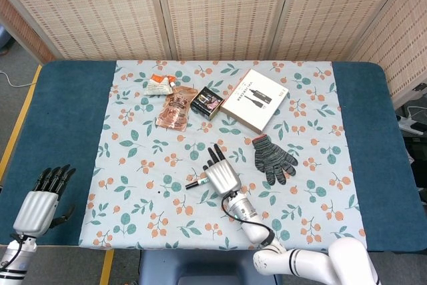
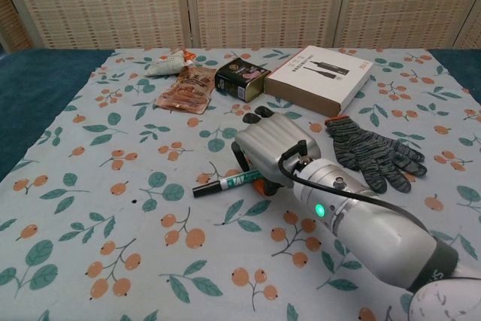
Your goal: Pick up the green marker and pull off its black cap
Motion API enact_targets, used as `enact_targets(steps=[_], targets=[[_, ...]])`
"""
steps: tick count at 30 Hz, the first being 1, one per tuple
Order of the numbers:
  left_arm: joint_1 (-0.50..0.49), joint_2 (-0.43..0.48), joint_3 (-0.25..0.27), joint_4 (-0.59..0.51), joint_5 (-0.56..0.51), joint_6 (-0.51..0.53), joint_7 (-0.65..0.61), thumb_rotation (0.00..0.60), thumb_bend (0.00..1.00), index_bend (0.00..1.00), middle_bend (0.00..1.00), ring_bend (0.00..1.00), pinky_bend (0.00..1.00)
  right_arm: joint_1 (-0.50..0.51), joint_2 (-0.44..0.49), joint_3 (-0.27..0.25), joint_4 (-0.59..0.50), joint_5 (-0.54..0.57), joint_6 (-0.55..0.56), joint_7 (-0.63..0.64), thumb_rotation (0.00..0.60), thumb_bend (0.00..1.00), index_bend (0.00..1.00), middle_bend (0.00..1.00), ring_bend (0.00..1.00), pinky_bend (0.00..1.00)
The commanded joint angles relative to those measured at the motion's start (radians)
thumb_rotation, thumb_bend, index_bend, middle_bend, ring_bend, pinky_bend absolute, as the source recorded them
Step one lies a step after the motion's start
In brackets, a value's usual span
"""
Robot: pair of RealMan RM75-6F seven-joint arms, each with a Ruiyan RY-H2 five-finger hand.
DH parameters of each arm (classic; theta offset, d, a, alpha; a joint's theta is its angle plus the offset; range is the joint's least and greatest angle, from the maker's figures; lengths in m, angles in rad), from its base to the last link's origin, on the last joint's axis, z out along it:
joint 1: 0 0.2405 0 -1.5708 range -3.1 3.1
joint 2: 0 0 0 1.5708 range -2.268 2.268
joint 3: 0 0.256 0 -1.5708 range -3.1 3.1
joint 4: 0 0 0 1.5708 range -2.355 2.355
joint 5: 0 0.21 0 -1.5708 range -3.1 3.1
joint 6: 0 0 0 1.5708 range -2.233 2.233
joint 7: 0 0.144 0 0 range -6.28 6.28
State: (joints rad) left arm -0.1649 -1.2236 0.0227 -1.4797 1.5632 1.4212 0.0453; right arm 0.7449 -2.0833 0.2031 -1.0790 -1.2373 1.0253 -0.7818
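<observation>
The green marker (image 1: 195, 182) (image 2: 222, 183) lies on the floral cloth near the table's middle, its black cap (image 2: 201, 189) pointing left. My right hand (image 1: 222, 174) (image 2: 272, 148) is palm down over the marker's right end, fingers stretched away from me and thumb beside the barrel. That end is hidden under the palm, and I see no fingers closed round the marker. My left hand (image 1: 40, 203) hangs off the table's near left corner, fingers apart and holding nothing; only the head view shows it.
A grey knit glove (image 1: 272, 155) (image 2: 373, 152) lies just right of my right hand. Further back are a white box (image 1: 254, 100) (image 2: 319, 79), a dark tin (image 1: 207, 102) (image 2: 242, 78), a snack pouch (image 1: 175, 108) (image 2: 185, 89) and a small packet (image 1: 159, 85).
</observation>
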Motion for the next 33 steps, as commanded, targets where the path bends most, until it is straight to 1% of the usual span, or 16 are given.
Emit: enact_targets(steps=[1, 7, 9, 15, 17, 21, 24, 27, 28, 29, 30, 32, 33], targets=[[0.0, 0.0, 0.0, 0.0, 0.001, -0.001, 0.0, 0.6, 0.35, 0.0, 0.0, 0.0, 0.03, 0.0, -0.001, -0.001, 0.001, 0.0, 0.003, -0.001, 0.6, 0.25, 0.56, 0.44, 0.08, 0.0], [0.001, 0.001, 0.0, -0.003, 0.004, 0.0, 0.002, 0.6, 0.35, 0.0, 0.0, 0.0, 0.03, 0.001, -0.006, -0.004, 0.004, 0.002, 0.009, -0.001, 0.6, 0.26, 0.64, 0.51, 0.13, 0.0], [0.001, 0.001, 0.0, -0.002, 0.004, 0.0, 0.001, 0.6, 0.35, 0.0, 0.0, 0.0, 0.03, 0.002, -0.009, -0.005, 0.008, -0.003, 0.014, 0.004, 0.6, 0.27, 0.69, 0.55, 0.16, 0.0], [0.002, 0.001, 0.0, -0.002, 0.006, 0.0, 0.002, 0.6, 0.34, 0.0, 0.0, 0.0, 0.03, 0.002, -0.024, -0.02, 0.037, -0.045, 0.046, 0.044, 0.6, 0.29, 0.91, 0.72, 0.3, 0.0], [0.002, 0.001, 0.0, -0.001, 0.006, -0.002, 0.006, 0.6, 0.34, 0.0, 0.0, 0.0, 0.03, 0.001, -0.032, -0.027, 0.055, -0.063, 0.057, 0.062, 0.6, 0.3, 0.95, 0.76, 0.34, 0.0], [0.001, 0.001, 0.002, -0.002, 0.009, -0.004, 0.01, 0.6, 0.35, 0.0, 0.0, 0.0, 0.03, -0.005, -0.04, -0.042, 0.077, -0.082, 0.066, 0.085, 0.6, 0.32, 0.97, 0.78, 0.38, 0.0], [-0.004, -0.006, 0.003, 0.008, 0.027, 0.001, -0.002, 0.6, 0.4, 0.0, 0.0, 0.0, 0.04, -0.01, -0.033, -0.055, 0.08, -0.119, 0.091, 0.126, 0.6, 0.32, 0.97, 0.8, 0.41, 0.0], [-0.016, -0.032, -0.004, 0.028, 0.046, 0.009, -0.062, 0.6, 0.43, 0.06, 0.01, 0.0, 0.11, -0.02, -0.008, -0.065, 0.054, -0.15, 0.12, 0.16, 0.6, 0.32, 0.98, 0.8, 0.42, 0.0], [-0.022, -0.051, -0.013, 0.037, 0.049, 0.015, -0.088, 0.6, 0.43, 0.11, 0.04, 0.0, 0.14, -0.025, 0.006, -0.063, 0.033, -0.154, 0.128, 0.167, 0.6, 0.32, 0.98, 0.8, 0.43, 0.0], [-0.03, -0.066, -0.02, 0.042, 0.053, 0.015, -0.099, 0.6, 0.43, 0.16, 0.08, 0.01, 0.18, -0.027, 0.017, -0.06, 0.017, -0.155, 0.131, 0.166, 0.6, 0.32, 0.98, 0.81, 0.43, 0.0], [-0.04, -0.081, -0.026, 0.045, 0.057, 0.01, -0.105, 0.6, 0.43, 0.22, 0.14, 0.03, 0.23, -0.028, 0.029, -0.058, 0.001, -0.157, 0.133, 0.161, 0.6, 0.32, 0.98, 0.81, 0.43, 0.0], [-0.071, -0.114, -0.04, 0.033, 0.058, -0.018, -0.13, 0.6, 0.43, 0.31, 0.25, 0.12, 0.36, -0.03, 0.053, -0.048, -0.034, -0.157, 0.138, 0.149, 0.6, 0.32, 0.98, 0.81, 0.43, 0.0], [-0.091, -0.135, -0.05, 0.014, 0.049, -0.045, -0.157, 0.6, 0.43, 0.33, 0.27, 0.15, 0.39, -0.032, 0.064, -0.04, -0.055, -0.15, 0.137, 0.144, 0.6, 0.32, 0.98, 0.81, 0.44, 0.0]])
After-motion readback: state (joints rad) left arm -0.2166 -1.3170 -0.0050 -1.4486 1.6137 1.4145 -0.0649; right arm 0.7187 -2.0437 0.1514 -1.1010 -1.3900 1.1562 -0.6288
